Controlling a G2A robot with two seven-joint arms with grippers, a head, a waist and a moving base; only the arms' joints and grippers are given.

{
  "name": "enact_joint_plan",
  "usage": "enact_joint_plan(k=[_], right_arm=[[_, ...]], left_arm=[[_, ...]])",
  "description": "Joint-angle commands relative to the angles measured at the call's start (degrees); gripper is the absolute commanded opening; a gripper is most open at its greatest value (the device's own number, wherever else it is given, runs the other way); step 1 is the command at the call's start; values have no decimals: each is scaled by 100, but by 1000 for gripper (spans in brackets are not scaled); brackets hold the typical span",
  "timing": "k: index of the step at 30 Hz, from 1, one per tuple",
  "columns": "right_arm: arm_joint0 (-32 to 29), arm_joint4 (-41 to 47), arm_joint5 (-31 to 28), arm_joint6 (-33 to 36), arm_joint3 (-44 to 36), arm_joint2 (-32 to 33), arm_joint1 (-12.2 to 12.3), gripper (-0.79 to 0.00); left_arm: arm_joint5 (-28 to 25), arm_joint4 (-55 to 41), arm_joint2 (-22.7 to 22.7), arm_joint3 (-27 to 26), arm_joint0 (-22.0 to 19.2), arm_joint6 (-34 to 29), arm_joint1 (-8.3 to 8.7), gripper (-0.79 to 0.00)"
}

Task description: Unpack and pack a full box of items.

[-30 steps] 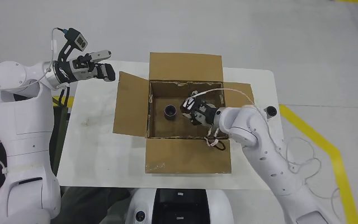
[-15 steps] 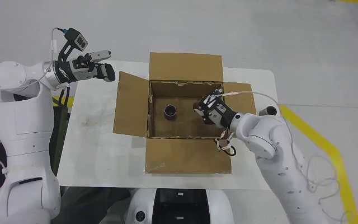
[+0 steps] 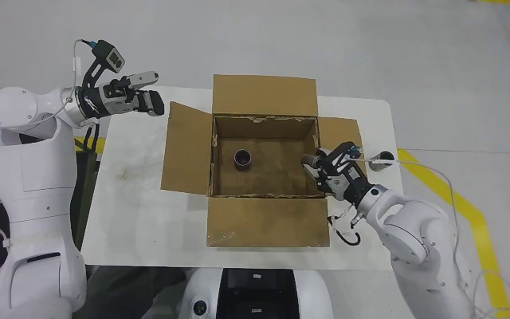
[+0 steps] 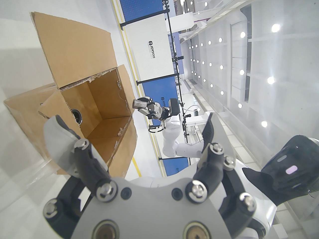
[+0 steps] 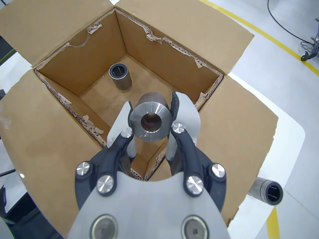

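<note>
Status: right hand [image 5: 152, 106] is clamped on a steel cylinder [image 5: 150, 125], pads on its curved wall, bore end facing back at the wrist. The side pinch makes sense, since it's the simplest way to lift a part out of a deep box [image 5: 99, 50] from above without fouling the walls. The hand sits over the box rim on the side of the right flap [image 5: 236, 125], and the part looks clear of the cardboard.

Second cylinder [image 5: 119, 75] stands upright on the box floor, ahead of the right hand and well below it, near the wall opposite. Third cylinder [image 5: 268, 191] stands upright on the desk [image 3: 127, 199], behind and outboard of the right hand, just past the flap edge. I read this as the unpack half: one out, one in transit, one to go. The likely drop spot is beside the one on the desk.

The left hand [image 3: 155, 90] is spread wide and holds nothing. It's parked beyond the left flap [image 3: 187, 151], across the box from the right hand. It's probably there to stay out of the way, as the box doesn't look like it needs bracing.

Watch: smooth round steel in a two-pad grip can pivot, and a cylinder laid on its side may roll on the desk.
</note>
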Motion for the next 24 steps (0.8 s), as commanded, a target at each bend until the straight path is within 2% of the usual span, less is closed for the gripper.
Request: enact_joint_plan(k=[1,21,24], right_arm=[[3,-2,1,0,2,-3,-1,-785],[-6,8,8,-18,13,-4,-1,-785],[-119,402,-277,-163,56,199,32,-785]], left_arm=[[0,0,0,0,0,0,0,0],[0,0,0,0,0,0,0,0],[0,0,0,0,0,0,0,0]])
